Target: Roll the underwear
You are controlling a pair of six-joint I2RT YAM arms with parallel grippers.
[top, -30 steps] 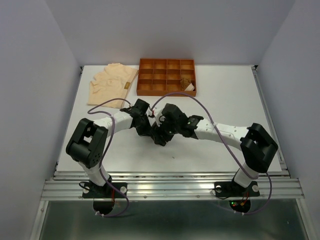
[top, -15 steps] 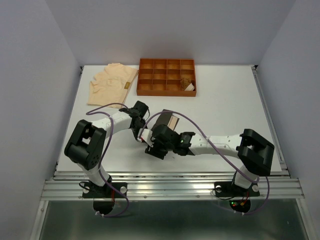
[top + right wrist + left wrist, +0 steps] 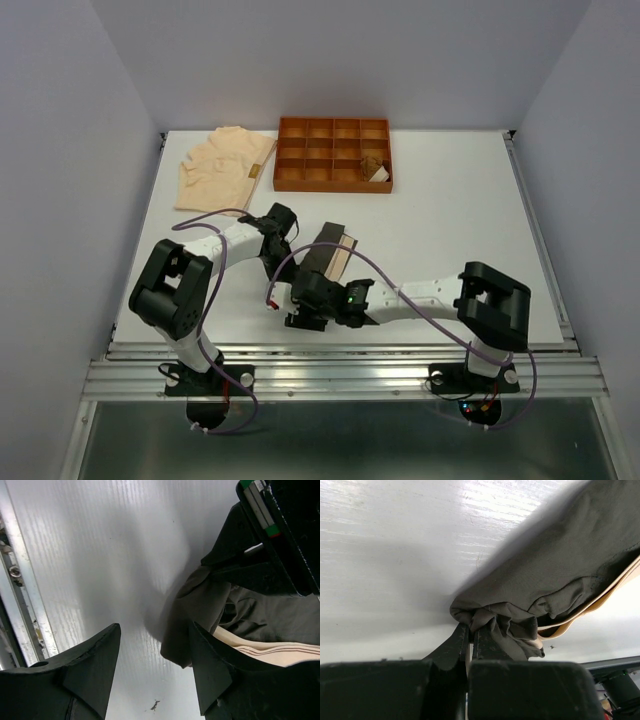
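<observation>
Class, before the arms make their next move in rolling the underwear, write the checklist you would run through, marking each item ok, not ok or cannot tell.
1. Left gripper has a hold: ok, shut on a bunched edge of the dark grey underwear.
2. Right gripper ready to grasp: ok, open, with the fabric just beyond its fingers.
3. Fabric flat enough to roll: not ok, crumpled at the held edge.
4. Peach underwear out of the arms' way: ok, lying far left, apart from both.
5. Tray has free compartments: ok, most look empty.
</observation>
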